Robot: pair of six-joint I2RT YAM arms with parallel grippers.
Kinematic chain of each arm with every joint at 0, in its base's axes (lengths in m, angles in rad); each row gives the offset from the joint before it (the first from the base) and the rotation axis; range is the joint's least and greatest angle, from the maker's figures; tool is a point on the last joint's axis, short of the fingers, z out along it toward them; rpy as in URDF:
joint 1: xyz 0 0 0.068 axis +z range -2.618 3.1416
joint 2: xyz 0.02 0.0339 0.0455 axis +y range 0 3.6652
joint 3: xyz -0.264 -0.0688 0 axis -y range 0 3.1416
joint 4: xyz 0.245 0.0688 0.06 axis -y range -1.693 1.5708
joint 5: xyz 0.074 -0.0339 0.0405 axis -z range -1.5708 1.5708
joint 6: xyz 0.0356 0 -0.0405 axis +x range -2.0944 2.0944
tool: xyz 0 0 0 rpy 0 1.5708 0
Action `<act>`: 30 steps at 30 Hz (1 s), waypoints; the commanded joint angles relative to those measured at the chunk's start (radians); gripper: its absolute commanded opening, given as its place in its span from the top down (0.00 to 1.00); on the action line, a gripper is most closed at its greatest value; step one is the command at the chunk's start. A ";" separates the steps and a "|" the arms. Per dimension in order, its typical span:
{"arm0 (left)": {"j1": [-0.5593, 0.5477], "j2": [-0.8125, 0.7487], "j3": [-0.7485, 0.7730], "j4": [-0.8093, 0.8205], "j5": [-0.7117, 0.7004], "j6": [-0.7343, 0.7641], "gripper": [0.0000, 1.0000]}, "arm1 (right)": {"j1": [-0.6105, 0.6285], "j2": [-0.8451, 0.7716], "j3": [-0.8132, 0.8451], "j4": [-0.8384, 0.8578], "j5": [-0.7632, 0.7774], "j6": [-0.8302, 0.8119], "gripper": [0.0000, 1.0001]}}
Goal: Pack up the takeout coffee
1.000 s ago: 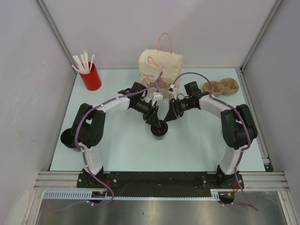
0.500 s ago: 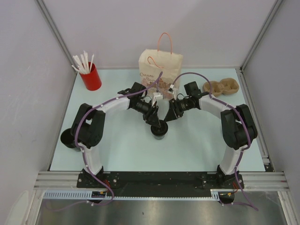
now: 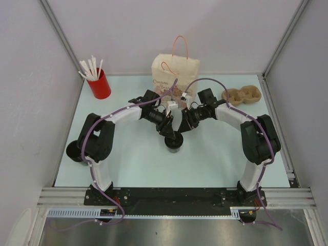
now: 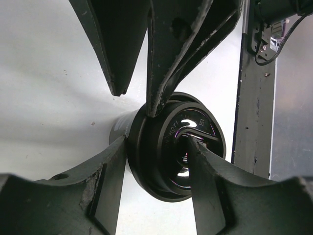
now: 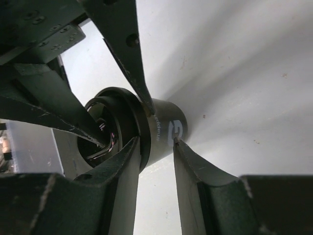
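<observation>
The cup [image 3: 174, 143] stands upright on the surface [image 3: 133, 169] between the two arms, in front of the bag [image 3: 175, 72] and well apart from it. The left hand [image 3: 167, 131] comes down on the lid and pinches its edge, one finger outside the rim and the other lying across the lid's top. This is probably to steady the cup or keep the lid seated.

The right hand [image 3: 183, 126] comes to the lid's rim from the opposite side. I judge it is placed to help seat the lid. One of its fingers touches the rim. The other looks clear in the left wrist view but touching in its own, so I cannot tell whether this hand presses or merely brackets.

From above, both hands cover only the far edge of the cup. The lettering on the lid and body is too cropped to read. How wide the bag's mouth stands is hard to judge.
</observation>
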 commanded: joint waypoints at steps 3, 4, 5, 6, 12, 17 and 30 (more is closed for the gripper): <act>-0.023 0.057 -0.040 -0.043 -0.285 0.097 0.45 | 0.051 0.031 -0.028 -0.040 0.273 -0.101 0.64; -0.023 0.055 -0.040 -0.046 -0.291 0.099 0.46 | 0.055 0.029 -0.028 -0.043 0.297 -0.104 0.64; -0.021 0.055 -0.040 -0.052 -0.294 0.106 0.46 | 0.062 0.031 -0.030 -0.044 0.306 -0.107 0.64; -0.023 0.052 -0.043 -0.052 -0.295 0.110 0.46 | 0.065 0.028 -0.032 -0.046 0.314 -0.108 0.64; -0.023 0.037 -0.060 -0.045 -0.298 0.116 0.46 | 0.067 -0.036 -0.029 0.011 0.332 -0.090 0.63; -0.021 0.032 -0.057 -0.043 -0.297 0.113 0.46 | 0.035 -0.157 0.020 -0.003 0.280 -0.085 0.58; -0.023 0.029 -0.065 -0.037 -0.305 0.110 0.47 | -0.053 -0.126 0.018 -0.276 -0.098 -0.209 0.46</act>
